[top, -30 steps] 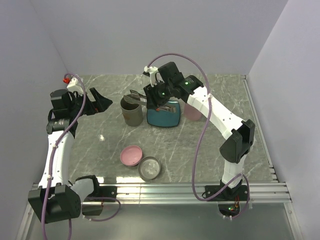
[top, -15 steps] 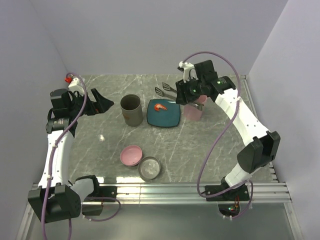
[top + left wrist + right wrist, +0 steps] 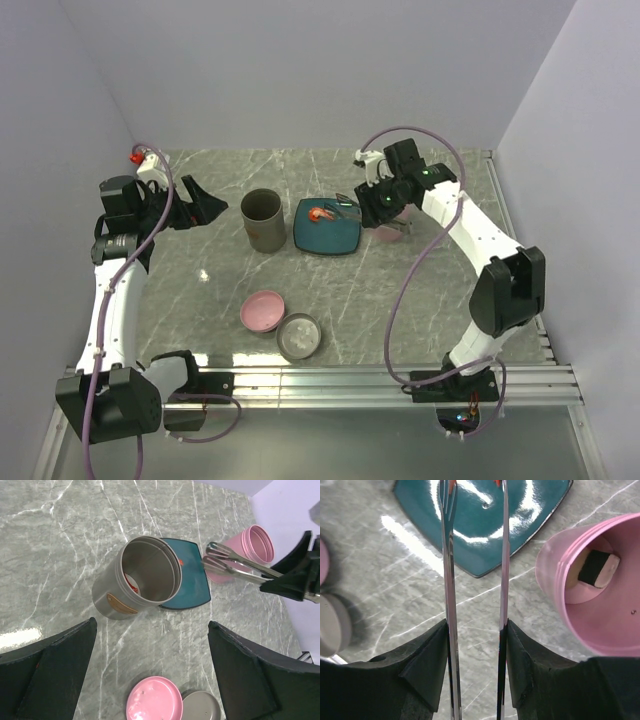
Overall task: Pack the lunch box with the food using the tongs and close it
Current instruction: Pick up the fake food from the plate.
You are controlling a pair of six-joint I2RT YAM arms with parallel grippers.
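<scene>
The lunch box shows as two round open containers: a grey one [image 3: 262, 220] [image 3: 137, 577] with a red piece inside, and a pink one [image 3: 390, 226] [image 3: 600, 590] [image 3: 250, 550]. Between them lies the teal plate [image 3: 326, 236] [image 3: 485, 520] [image 3: 196, 577] with orange food [image 3: 320, 212] [image 3: 181, 561] on it. My right gripper [image 3: 372, 207] [image 3: 476, 627] is shut on the silver tongs [image 3: 345, 207] [image 3: 447, 580] [image 3: 235, 565]. Their two arms stand apart, with the tips still short of the food. My left gripper [image 3: 207, 205] [image 3: 151, 625] hangs open and empty, left of the grey container.
A pink lid [image 3: 263, 310] [image 3: 154, 700] and a grey lid [image 3: 299, 336] [image 3: 200, 707] lie side by side near the front. A dark and white piece sits inside the pink container. Walls close in the table at the back and on both sides.
My right arm carried the tongs from the grey container to the back right, and is now bringing their tips down toward the food on the plate. The left arm has not moved.
</scene>
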